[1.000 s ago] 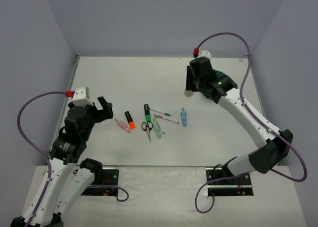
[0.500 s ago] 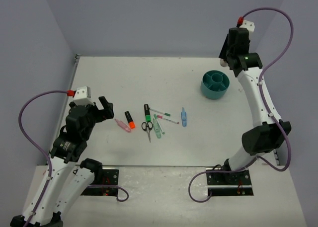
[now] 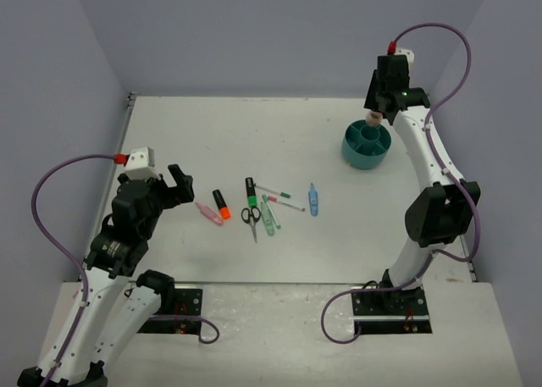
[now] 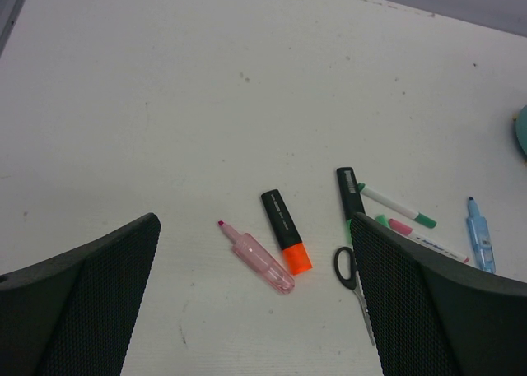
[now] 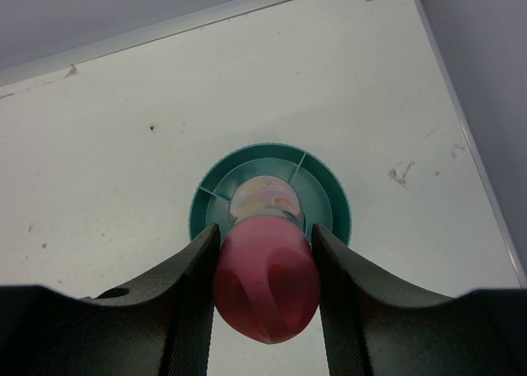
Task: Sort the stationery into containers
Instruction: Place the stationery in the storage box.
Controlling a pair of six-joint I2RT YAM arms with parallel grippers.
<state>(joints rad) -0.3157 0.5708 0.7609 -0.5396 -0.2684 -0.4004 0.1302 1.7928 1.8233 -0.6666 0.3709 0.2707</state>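
The right gripper [image 5: 263,261] holds the bottle [image 5: 268,298] by its pink top, right over the round teal holder [image 3: 366,157]. Next, I think, it should go down and let go over the middle hole. The bottle looks small and shiny. The left gripper [image 3: 179,182] is wide open and empty.

Near left: left arm [image 3: 125,228] folded low, wrist up, left end effector [image 3: 178,182] wide open, nothing between fingers. Far right: right arm [image 3: 425,163] stretched tall, right end effector [image 3: 373,110] aimed down, fingers clamped on pink-capped bottle [image 5: 268,287].
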